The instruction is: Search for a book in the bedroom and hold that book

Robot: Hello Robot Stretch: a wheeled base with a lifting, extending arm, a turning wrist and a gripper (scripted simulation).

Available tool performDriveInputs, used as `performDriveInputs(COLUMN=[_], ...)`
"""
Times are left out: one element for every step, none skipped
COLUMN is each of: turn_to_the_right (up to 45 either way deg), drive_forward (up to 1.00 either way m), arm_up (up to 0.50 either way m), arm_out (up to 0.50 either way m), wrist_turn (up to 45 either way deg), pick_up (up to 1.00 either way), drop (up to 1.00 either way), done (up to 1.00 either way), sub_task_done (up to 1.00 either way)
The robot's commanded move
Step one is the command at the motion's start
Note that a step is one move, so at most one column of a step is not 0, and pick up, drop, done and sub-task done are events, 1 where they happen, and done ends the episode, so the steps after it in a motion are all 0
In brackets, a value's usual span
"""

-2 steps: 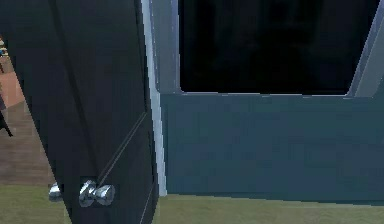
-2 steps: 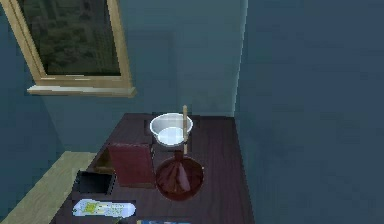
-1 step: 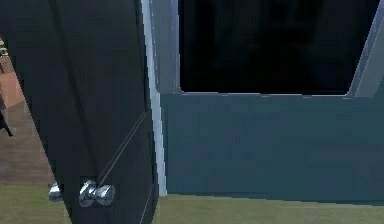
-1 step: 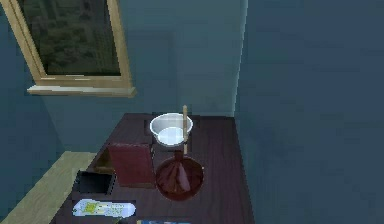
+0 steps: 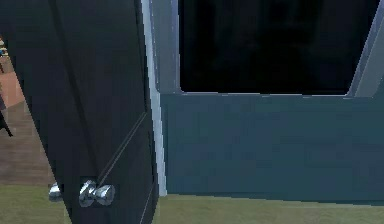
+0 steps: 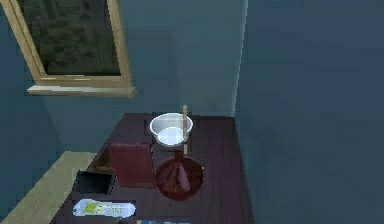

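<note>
1. The claw: I cannot tell whether it is grasping anything or released.
2. In the arm side view a dark wooden desk (image 6: 225, 160) is sitting in a corner of teal walls, its far edge and right edge lying against them.
3. On it a dark red slab (image 6: 130, 160), the one book-shaped thing, is standing near the left edge; whether it is a book I cannot tell.
4. Just beside it a dark red cone (image 6: 180, 177) with a thin pale stick is standing, and a white bowl (image 6: 170, 127) is sitting behind.
5. A black box (image 6: 95, 183) and a white flat thing (image 6: 105, 209) are lying at the near left corner.
6. A pale-framed window (image 6: 75, 40) is sitting in the far wall, at the left.
7. In the forward view a dark door (image 5: 85, 90) with a silver knob (image 5: 97, 193) is standing close at the left, and a dark window (image 5: 265, 45) is sitting in the teal wall, leaving a narrow strip of floor (image 5: 270, 212).
</note>
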Motion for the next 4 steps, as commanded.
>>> performDriveInputs(turn_to_the_right=[0.0, 0.0, 0.0, 0.0], drive_forward=[0.00, 0.00, 0.00, 0.00], arm_up=[0.38, 0.00, 0.00, 0.00], arm_out=[0.00, 0.00, 0.00, 0.00], wrist_turn=[0.0, 45.0, 45.0, 45.0], pick_up=[0.00, 0.00, 0.00, 0.00], drop=[0.00, 0.00, 0.00, 0.00], done=[0.00, 0.00, 0.00, 0.00], sub_task_done=[0.00, 0.00, 0.00, 0.00])
